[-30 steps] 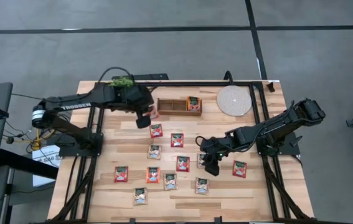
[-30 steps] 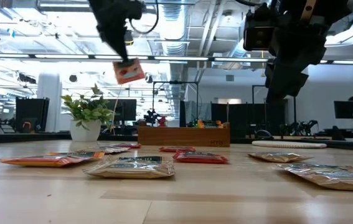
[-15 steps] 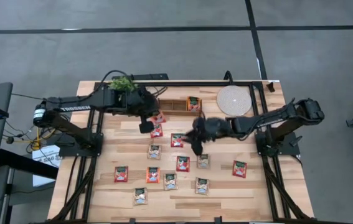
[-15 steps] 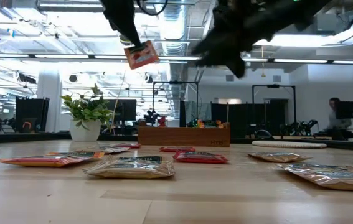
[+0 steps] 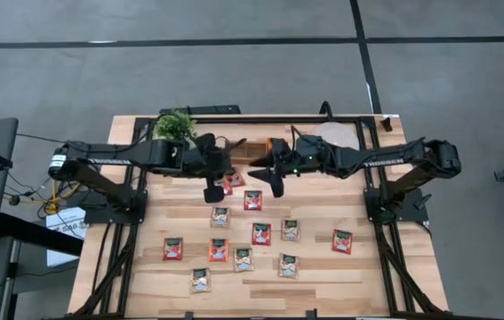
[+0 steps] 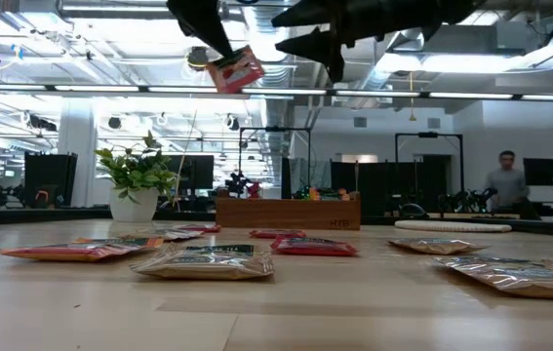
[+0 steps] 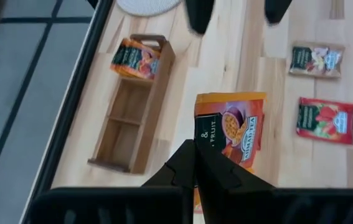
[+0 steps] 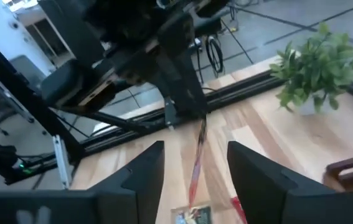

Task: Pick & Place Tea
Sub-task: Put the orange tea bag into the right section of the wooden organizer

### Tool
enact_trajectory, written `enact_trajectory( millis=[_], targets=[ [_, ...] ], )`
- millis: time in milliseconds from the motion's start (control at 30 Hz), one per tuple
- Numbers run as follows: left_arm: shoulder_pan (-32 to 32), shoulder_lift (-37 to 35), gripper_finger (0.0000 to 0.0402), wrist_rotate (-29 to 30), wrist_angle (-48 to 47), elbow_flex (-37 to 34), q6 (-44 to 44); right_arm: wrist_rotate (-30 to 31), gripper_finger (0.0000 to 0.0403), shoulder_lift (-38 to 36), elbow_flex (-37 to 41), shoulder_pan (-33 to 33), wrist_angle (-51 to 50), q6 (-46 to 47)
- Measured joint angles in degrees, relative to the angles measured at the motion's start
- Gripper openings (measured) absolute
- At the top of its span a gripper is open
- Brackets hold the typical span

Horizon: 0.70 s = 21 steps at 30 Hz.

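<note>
My left gripper point(image 7: 195, 163) is shut on an orange tea sachet point(image 7: 229, 127), held high above the table point(image 6: 237, 70), over the spot just in front of the wooden tray point(image 7: 132, 118). My right gripper point(image 8: 195, 180) is open and nearly level, facing the left one point(image 5: 265, 172). Its two fingers are still short of the held sachet, which it sees edge-on point(image 8: 196, 158); I see no touch. One sachet point(image 7: 136, 57) lies in the tray's end compartment. Several more sachets point(image 5: 260, 233) lie flat on the table. My left gripper pinches the orange sachet by the edge nearest it point(image 7: 204, 149) between its two shut fingers, which slant down from the table's left. The sachet sticks out past the fingertips, tilted point(image 6: 239, 68), lifted clear of table and tray.
A potted plant point(image 5: 174, 126) stands at the far left, behind my left arm. A round pale disc point(image 5: 336, 133) lies at the far right beside the tray. Black frame rails point(image 5: 372, 178) run along the table's sides. People stand in the room behind point(image 6: 506, 175).
My right gripper has risen from the sachets near the table's middle and swung toward the far edge and the left gripper, tipping from pointing down to nearly level. My left gripper has carried the orange sachet toward the table's right, still clear of the table.
</note>
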State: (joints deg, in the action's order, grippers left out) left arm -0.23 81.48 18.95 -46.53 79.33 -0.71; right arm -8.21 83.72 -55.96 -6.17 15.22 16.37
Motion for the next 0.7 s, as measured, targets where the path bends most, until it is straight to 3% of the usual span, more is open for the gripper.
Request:
enact_trajectory(
  millis=[200,700],
  targets=[
    [-0.2,1.8,0.0000,0.5,2.4,0.0,0.3,0.8,0.0187,0.0,-2.3,-0.4,-6.3,-2.9],
    [-0.2,2.1,0.0000,0.8,9.1,0.0,2.6,0.7,0.0181,0.0,-2.4,-1.2,-7.2,-3.4]
  ],
)
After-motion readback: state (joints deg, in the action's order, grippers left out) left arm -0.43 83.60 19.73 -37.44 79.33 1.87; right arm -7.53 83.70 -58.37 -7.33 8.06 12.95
